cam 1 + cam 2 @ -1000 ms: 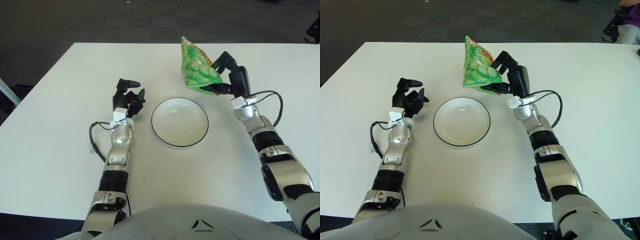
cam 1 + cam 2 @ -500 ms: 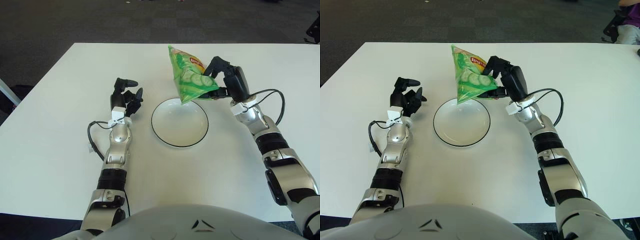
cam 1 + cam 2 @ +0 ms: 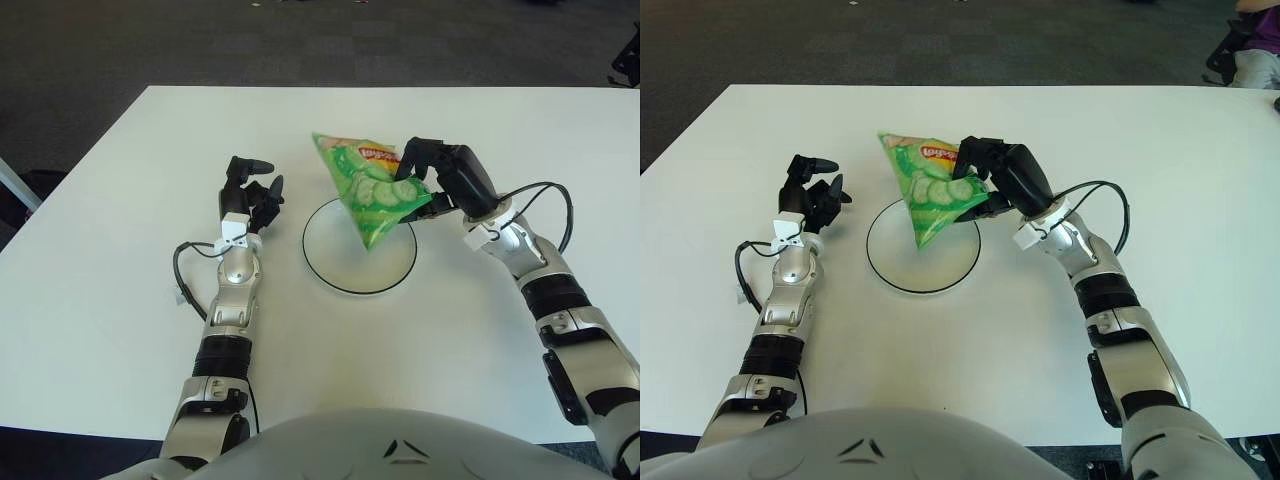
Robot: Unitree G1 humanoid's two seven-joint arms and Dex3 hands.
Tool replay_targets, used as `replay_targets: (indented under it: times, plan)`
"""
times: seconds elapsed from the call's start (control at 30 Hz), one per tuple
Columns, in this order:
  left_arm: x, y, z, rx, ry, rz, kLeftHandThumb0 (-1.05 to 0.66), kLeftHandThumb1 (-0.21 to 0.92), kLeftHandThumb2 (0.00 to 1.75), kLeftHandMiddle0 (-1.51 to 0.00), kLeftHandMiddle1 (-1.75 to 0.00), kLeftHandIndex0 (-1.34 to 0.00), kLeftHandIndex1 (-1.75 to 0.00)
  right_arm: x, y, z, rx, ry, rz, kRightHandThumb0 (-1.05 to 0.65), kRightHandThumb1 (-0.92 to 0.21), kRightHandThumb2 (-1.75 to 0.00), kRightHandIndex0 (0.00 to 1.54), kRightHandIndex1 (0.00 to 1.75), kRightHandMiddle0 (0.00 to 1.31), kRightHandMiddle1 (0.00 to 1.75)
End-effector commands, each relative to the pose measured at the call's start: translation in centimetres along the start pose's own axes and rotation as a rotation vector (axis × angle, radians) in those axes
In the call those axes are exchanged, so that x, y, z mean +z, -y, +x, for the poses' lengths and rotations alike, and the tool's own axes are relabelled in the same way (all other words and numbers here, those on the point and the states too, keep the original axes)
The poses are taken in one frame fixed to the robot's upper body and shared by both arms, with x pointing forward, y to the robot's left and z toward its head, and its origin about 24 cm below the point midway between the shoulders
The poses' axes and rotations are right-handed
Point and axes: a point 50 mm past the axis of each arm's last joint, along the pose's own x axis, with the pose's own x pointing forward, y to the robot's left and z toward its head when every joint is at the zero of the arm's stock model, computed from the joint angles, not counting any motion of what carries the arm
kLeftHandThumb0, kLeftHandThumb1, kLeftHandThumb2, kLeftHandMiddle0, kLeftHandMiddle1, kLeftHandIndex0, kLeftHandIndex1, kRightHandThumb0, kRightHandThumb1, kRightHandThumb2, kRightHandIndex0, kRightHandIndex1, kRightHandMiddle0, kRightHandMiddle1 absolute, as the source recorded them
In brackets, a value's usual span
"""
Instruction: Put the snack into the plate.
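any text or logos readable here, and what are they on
Red logo patch near the top of the green snack bag, held over the plate by the right hand: it reads "Lay's", upside down.
Small white tags at the wrists: no readable text.
Left hand, table and plate: no text or signs visible.

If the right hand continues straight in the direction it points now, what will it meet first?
Hard to say. The right hand holds the snack bag and points left and somewhat up; the bag's lower tip hangs over the plate, but whether it would touch anything going on that way is unclear.
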Motion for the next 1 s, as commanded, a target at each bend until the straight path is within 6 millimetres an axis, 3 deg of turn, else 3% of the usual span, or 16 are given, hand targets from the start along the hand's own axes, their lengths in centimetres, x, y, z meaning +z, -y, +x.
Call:
replay_targets:
  times: [0.0,0.43,0.5,0.57,0.67,0.73,0.83,0.97]
  plan:
    - [0.2,-0.1,0.4,-0.004,0.018,0.004,-0.36,0.92,0.32,-0.93,-1.41,-0.41,-1.54,0.7,0.2,0.2,-0.014,0.043,0.03,-0.08,-0.92,-0.15,0.93,1.75,0.7,1.75]
    - [0.2,0.0,0.4,-0.005,0.019,0.009,-0.36,0.92,0.32,-0.94,-1.41,-0.41,-1.53,1.3,-0.1,-0.3,0.067,0.056,0.057,-0.03,-0.92,-0.18,0.92,1.75,0.65,1.75]
    - [0.2,-0.1,0.4,-0.005,0.02,0.011,-0.36,0.92,0.32,-0.94,-1.41,-0.41,-1.53,1.2,-0.1,-0.4,0.089,0.043,0.014,-0.04,-0.92,-0.2,0.83,1.75,0.59,1.75]
    - [0.2,0.0,0.4,-0.005,0.02,0.012,-0.36,0.92,0.32,-0.94,-1.41,-0.41,-1.53,1.1,-0.1,-0.5,0.117,0.021,-0.02,-0.19,-0.91,-0.3,0.7,1.75,0.47,1.69]
    - [0.2,0.0,0.4,-0.005,0.02,0.014,-0.36,0.92,0.32,-0.94,-1.41,-0.41,-1.53,0.9,-0.2,-0.7,0.148,-0.01,-0.039,-0.06,-0.83,-0.45,0.55,1.65,0.41,1.44]
    - [0.2,-0.1,0.4,-0.004,0.02,0.015,-0.36,0.92,0.32,-0.94,-1.41,-0.41,-1.53,0.9,-0.1,-0.9,0.168,-0.032,-0.041,-0.03,-0.88,-0.32,0.52,1.5,0.43,1.37]
    - [0.1,-0.1,0.5,-0.003,0.02,0.016,-0.36,0.92,0.32,-0.94,-1.41,-0.41,-1.53,0.9,0.0,-1.0,0.175,-0.041,-0.042,-0.02,-0.9,-0.26,0.5,1.41,0.46,1.36]
    - [0.1,-0.2,0.6,-0.001,0.022,0.021,-0.36,0.92,0.32,-0.94,-1.41,-0.41,-1.53,1.1,0.2,-0.8,0.174,-0.033,-0.035,0.26,-0.92,-0.18,0.57,1.34,0.47,0.74]
